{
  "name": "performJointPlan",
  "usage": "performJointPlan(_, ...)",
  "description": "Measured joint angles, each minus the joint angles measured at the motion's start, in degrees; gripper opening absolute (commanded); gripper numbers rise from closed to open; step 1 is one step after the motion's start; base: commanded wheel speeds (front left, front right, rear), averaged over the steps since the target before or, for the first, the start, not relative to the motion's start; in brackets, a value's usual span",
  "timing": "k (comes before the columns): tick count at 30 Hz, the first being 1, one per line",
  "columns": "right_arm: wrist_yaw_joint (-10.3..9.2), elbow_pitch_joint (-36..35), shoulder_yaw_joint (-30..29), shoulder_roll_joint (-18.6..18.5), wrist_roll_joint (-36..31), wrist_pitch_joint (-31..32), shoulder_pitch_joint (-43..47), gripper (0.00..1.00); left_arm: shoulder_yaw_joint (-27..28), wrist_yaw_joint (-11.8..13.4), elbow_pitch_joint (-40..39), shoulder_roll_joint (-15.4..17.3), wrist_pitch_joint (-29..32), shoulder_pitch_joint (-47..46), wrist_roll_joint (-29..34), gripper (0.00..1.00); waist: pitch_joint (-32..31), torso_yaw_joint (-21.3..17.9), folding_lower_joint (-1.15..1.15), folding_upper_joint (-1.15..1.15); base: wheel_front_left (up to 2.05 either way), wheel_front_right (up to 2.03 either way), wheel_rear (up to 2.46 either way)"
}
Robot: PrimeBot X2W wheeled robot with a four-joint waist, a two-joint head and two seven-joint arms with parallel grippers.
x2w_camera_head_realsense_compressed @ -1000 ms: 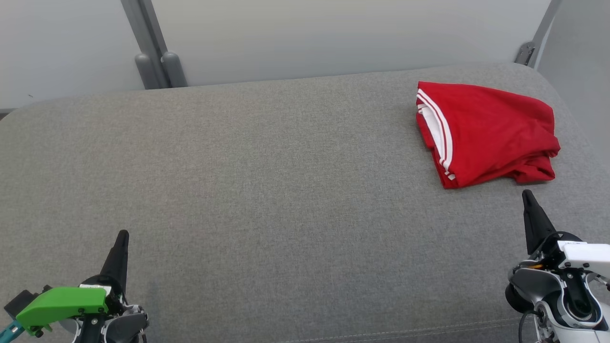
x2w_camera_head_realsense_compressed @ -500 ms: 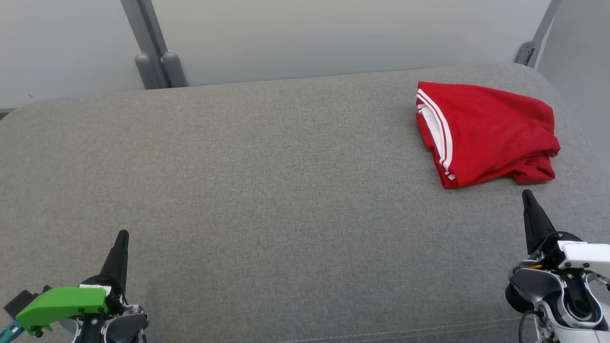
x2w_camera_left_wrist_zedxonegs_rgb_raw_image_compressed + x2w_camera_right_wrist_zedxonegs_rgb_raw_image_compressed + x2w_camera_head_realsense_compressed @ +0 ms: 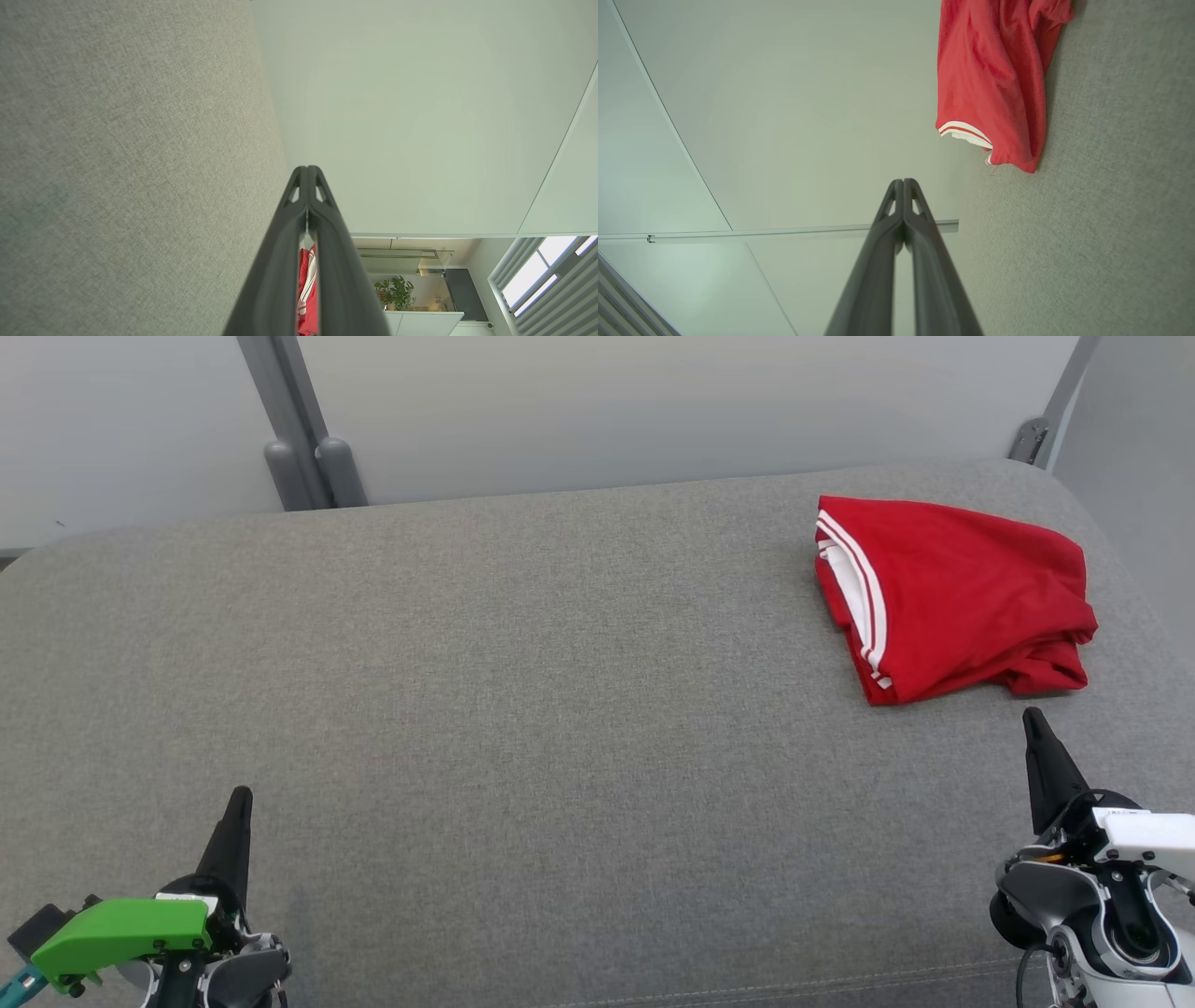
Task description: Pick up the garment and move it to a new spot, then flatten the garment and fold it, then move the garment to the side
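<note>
Red fabric garment w/ white stripe trim (image 3: 962,597) lies folded near far right corner of the grey upholstered seat (image 3: 523,709). Prob. light, limp, slippery; best pinched at the thick striped fold. Left claw (image 3: 240,795) & right claw (image 3: 1030,717) sit at near edge, fingers together, holding nothing.

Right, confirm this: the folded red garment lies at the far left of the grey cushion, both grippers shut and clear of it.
Wrong side: the head view shows the garment at the far right of the cushion. The left gripper and right gripper are indeed shut and clear of it.
</note>
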Motion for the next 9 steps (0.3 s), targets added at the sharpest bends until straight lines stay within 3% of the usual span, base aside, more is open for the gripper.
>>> performJointPlan(9,0.0,-0.01,-0.03,0.01,0.0,0.07,0.0,0.0,0.01,0.0,0.0,0.0,0.0,0.0,0.0,0.0,0.0,0.0,0.0,0.0,0.0,0.0,0.0)
